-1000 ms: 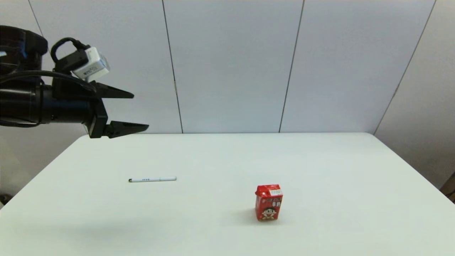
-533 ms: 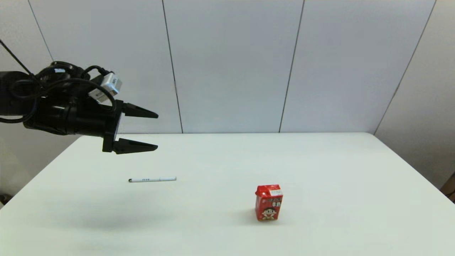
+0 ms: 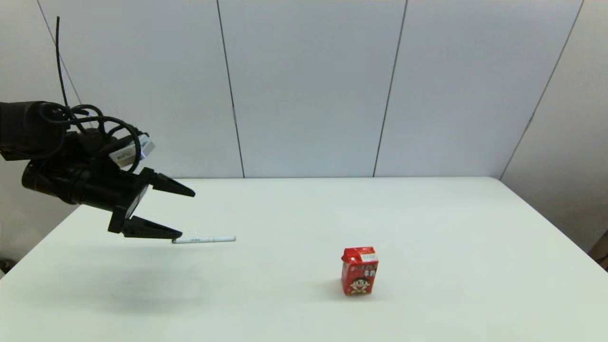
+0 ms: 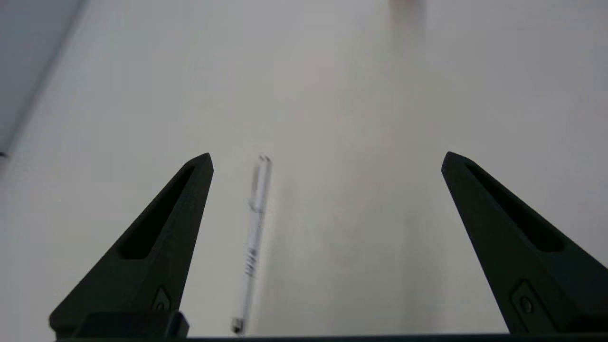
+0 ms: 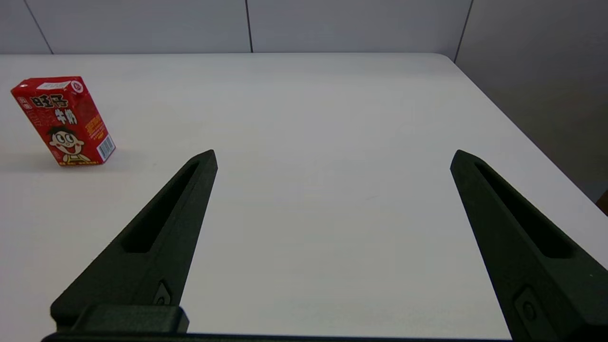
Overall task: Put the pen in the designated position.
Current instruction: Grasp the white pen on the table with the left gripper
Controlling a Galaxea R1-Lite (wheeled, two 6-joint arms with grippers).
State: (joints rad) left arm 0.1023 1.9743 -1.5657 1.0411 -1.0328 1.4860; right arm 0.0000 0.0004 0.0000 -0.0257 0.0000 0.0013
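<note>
We see the left pincer (image 3: 187, 213) hanging over the left part of the white surface (image 3: 427, 228), tilted forward and down, its two black fingers spread wide with nothing between them. In the head view its lower fingertip sits just at the dark-tipped left end of the pen (image 3: 204, 240); we cannot tell whether it touches the pen or hovers above it.

The pen lies flat on the surface, left of centre, its length running left to right with the dark tip toward the left. In the left wrist view the pen (image 4: 251, 242) shows between the fingers (image 4: 161, 237), much closer to one of them than to the other, and no finger is closed on it.

A small red carton (image 3: 359, 270) with a cartoon face stands upright nearer to us and to the right of the pen, well apart from it.

The right pincer (image 5: 332, 154) appears only in its own wrist view, held above the surface with its fingers wide apart and empty; the carton (image 5: 61, 121) shows off to one side, well clear of it.
</note>
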